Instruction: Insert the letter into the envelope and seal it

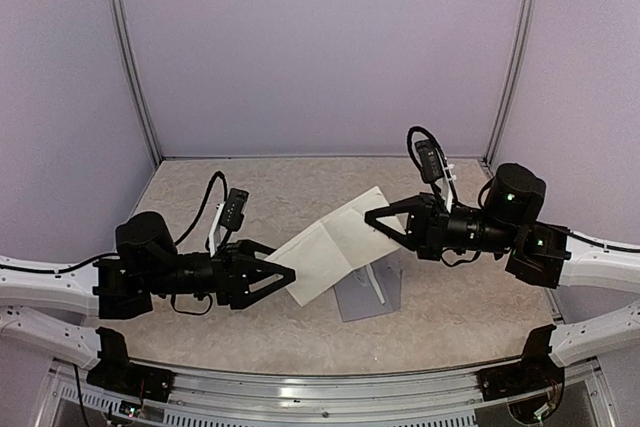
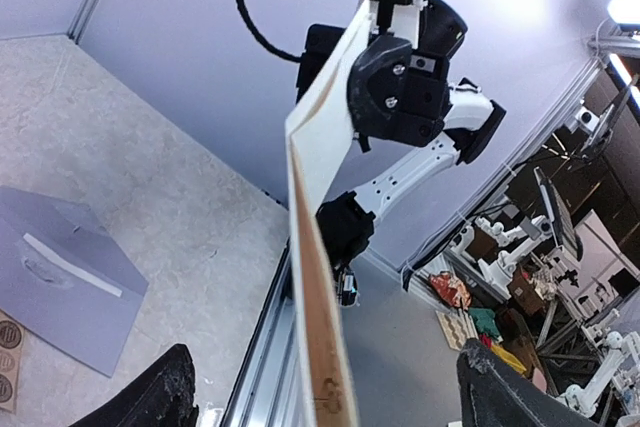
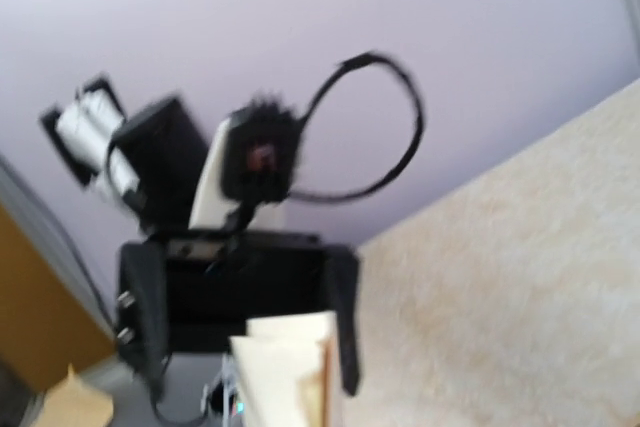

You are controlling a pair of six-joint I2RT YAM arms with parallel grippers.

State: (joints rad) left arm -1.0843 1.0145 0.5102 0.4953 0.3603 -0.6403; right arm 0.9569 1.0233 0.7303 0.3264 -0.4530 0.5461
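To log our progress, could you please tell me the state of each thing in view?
letter: folded, held in the air above the table.
envelope: flat on the table, unsealed, without the letter.
left gripper: open, fingers either side of the letter.
right gripper: shut on the letter.

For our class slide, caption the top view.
Right gripper holds the cream letter over the grey envelope; open left gripper straddles its near edge.

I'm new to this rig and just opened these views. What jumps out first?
A cream letter is up in mid-air between the arms, with the right gripper pinching one end and the left gripper at the other. Right under it, the grey envelope lies flat on the table.
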